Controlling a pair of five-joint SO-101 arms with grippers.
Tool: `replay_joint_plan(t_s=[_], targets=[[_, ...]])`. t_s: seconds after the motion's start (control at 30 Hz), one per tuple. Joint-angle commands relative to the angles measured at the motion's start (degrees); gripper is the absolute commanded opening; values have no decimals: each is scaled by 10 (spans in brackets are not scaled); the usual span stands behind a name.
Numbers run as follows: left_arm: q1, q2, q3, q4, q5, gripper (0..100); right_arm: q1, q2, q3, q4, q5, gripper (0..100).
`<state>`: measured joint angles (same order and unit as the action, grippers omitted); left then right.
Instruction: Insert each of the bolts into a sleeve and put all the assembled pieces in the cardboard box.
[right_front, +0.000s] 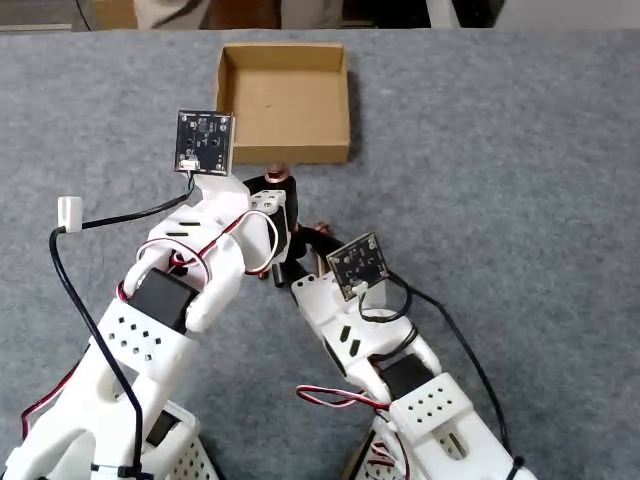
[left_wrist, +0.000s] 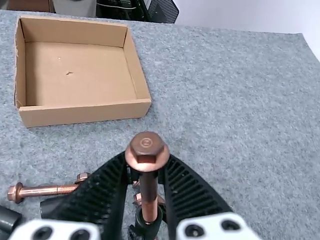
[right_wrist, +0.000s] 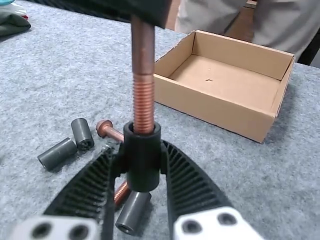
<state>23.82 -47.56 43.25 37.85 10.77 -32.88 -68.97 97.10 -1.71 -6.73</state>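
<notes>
My left gripper (left_wrist: 145, 182) is shut on a copper bolt (left_wrist: 146, 170), held upright with its hex head on top. The bolt's threaded end (right_wrist: 142, 107) stands in the mouth of a dark grey sleeve (right_wrist: 143, 157), on which my right gripper (right_wrist: 141, 172) is shut. In the high view both grippers meet just in front of the cardboard box (right_front: 285, 100), with the bolt head (right_front: 276, 178) showing near the box's front wall. The box (left_wrist: 75, 70) is open and holds nothing. A second bolt (left_wrist: 40, 190) lies on the mat beside my left gripper.
Loose sleeves lie on the grey mat: two side by side (right_wrist: 67, 145) and one under my right gripper (right_wrist: 132, 212). Another bolt (right_wrist: 110, 131) lies between them. Both arms crowd the middle of the table (right_front: 520, 180); the mat to the right is open.
</notes>
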Motion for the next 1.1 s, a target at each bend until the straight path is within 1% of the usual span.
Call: replay_joint_plan(t_s=[0.0, 0.13, 0.33, 0.47, 0.77, 0.93, 1.07], targets=[[-8, 0, -17, 18, -2, 84, -6, 1, -26, -17, 4, 1], [-13, 0, -26, 33, 2, 104, -6, 1, -27, -17, 4, 1], [-12, 0, -26, 34, 2, 110, -6, 1, -27, -17, 4, 1], [-12, 0, -26, 35, 3, 174, -6, 1, -27, -17, 4, 1], [-11, 0, -27, 36, -2, 181, -6, 1, -27, -17, 4, 1], [-1, 0, -33, 40, -63, 193, -8, 1, -27, -17, 4, 1], [11, 1, -84, 119, -113, 185, -7, 1, -29, -18, 4, 1]])
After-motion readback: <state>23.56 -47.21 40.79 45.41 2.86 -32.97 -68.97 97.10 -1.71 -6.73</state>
